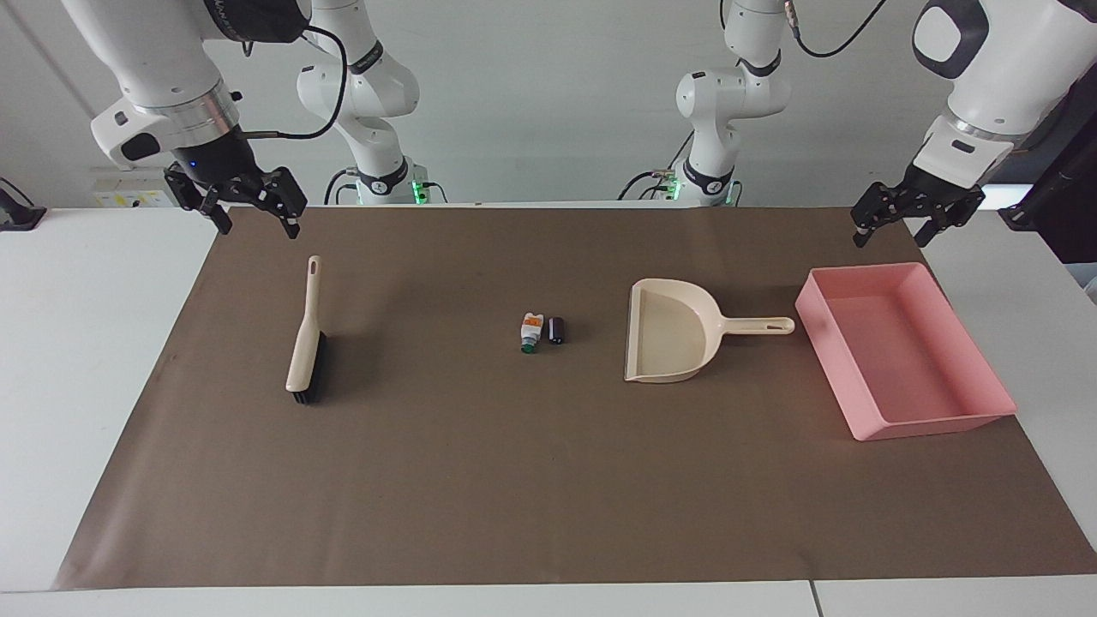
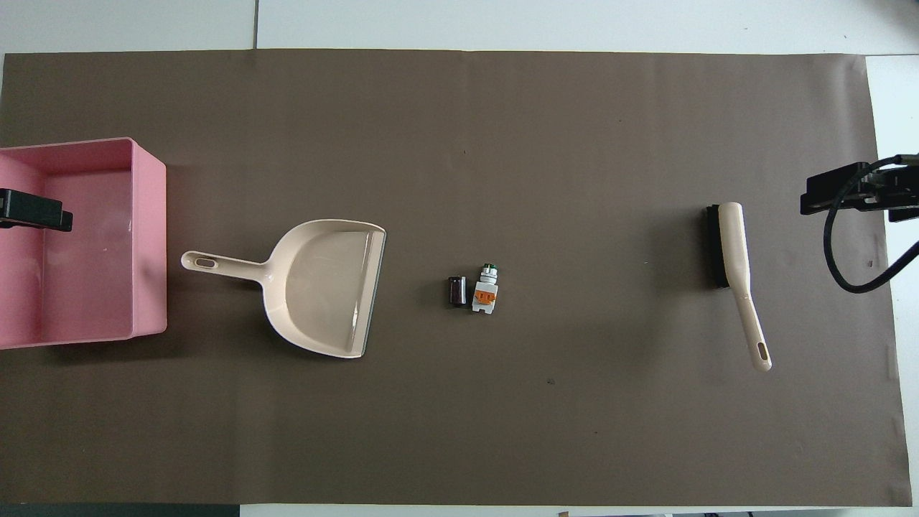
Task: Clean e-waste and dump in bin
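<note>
Both grippers open, empty: right gripper [image 1: 250, 212] over middle of right-end edge, left gripper [image 1: 914, 224] above bin [image 1: 866, 425]. Risk: brush [image 1: 304, 349] scatters loose e-waste [image 1: 542, 332] past dustpan [image 1: 673, 341].

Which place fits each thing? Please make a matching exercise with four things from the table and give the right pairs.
Things:
1. brush
2. dustpan
3. e-waste
4. bin

Places:
A. middle of the mat
B. the left arm's end of the table
C. between the e-waste and the bin
D. toward the right arm's end

Pairs: 1-D, 2-C, 3-A, 4-B
</note>
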`<move>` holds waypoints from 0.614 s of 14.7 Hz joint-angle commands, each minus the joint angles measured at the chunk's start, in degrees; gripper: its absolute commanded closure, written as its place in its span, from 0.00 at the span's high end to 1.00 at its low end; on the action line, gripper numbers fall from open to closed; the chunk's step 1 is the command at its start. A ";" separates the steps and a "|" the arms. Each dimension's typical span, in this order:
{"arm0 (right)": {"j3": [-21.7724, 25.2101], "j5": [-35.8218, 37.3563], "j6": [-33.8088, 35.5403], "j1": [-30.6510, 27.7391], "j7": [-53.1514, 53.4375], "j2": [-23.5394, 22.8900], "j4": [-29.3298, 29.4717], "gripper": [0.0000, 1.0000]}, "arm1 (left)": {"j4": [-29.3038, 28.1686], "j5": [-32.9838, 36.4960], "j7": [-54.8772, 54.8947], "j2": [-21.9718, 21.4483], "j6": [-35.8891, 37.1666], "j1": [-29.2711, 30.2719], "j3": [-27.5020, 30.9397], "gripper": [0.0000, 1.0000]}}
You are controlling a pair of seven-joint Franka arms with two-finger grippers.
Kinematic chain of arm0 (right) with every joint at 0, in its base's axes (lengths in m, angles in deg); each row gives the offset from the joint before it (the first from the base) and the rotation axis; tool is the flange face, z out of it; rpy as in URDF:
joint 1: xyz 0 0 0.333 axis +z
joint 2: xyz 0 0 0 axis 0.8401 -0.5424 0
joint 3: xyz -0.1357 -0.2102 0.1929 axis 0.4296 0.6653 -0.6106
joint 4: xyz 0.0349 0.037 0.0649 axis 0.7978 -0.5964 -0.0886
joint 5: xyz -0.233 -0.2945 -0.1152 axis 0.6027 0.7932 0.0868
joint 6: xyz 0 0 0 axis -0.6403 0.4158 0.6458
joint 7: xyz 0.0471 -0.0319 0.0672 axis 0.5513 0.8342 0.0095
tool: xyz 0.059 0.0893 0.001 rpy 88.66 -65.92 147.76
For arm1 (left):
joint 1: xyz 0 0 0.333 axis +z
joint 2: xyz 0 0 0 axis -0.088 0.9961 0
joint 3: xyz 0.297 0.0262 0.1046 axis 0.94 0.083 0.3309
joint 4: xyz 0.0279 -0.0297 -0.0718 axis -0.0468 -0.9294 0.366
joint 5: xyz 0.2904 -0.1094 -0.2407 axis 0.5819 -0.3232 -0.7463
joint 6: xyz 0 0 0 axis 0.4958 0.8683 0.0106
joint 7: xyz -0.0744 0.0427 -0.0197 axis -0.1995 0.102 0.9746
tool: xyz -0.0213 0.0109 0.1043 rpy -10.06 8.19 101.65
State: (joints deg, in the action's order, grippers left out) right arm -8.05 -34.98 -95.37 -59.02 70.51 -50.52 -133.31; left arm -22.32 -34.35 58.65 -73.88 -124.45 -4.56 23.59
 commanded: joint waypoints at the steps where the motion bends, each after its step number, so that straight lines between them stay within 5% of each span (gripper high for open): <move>1: -0.49 -0.50 -1.32 -0.68 0.02 1.49 -2.22 1.00 | -2.85 1.04 9.44 -0.92 -2.34 -0.05 -0.67 0.99; 3: -0.49 -0.50 -2.80 -0.77 -0.67 2.45 -4.66 1.00 | -3.81 0.78 19.97 -1.45 -2.25 -0.05 -0.68 0.99; 7: -0.40 -0.59 -18.68 -1.73 -5.33 11.93 -27.83 1.00 | -7.15 -1.75 42.38 -3.12 -2.34 -0.05 -0.85 0.99; 9: -0.31 -0.59 -22.14 -2.08 -6.91 13.35 -34.19 1.00 | -8.12 -3.26 55.38 -3.73 -2.34 0.04 -0.68 0.99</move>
State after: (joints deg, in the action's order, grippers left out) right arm -7.96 -34.97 -112.61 -59.60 66.57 -42.69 -157.02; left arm -27.32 -36.19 102.99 -74.99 -125.24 -4.69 22.95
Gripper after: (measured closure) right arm 0.000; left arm 0.013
